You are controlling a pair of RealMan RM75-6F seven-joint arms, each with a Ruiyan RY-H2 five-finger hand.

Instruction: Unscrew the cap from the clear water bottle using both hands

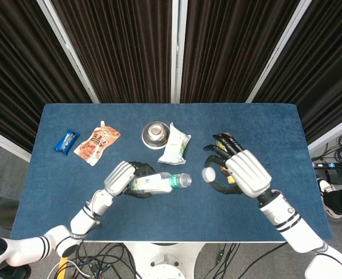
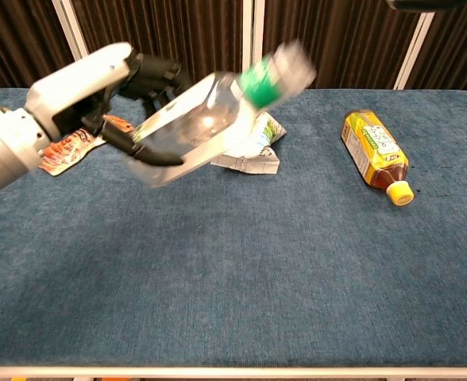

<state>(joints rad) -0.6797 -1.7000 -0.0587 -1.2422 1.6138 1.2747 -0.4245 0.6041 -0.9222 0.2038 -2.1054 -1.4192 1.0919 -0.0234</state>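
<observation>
My left hand [image 1: 120, 177] grips the body of the clear water bottle [image 1: 156, 182], which lies tilted above the table with its green label toward the neck. Its neck end [image 1: 184, 180] shows no cap. The white cap [image 1: 208, 174] sits apart from the bottle, to its right, pinched at the fingertips of my right hand [image 1: 243, 171]. In the chest view the bottle [image 2: 210, 119] is motion-blurred in my left hand [image 2: 82, 83], and only a sliver of my right hand [image 2: 420, 4] shows at the top edge.
A yellow tea bottle [image 2: 374, 151] lies on the table's right side, under my right hand. A green-white packet [image 1: 175, 143] and a metal bowl [image 1: 155, 134] sit behind the bottle. A brown pouch [image 1: 97, 145] and a blue bar [image 1: 66, 141] lie far left.
</observation>
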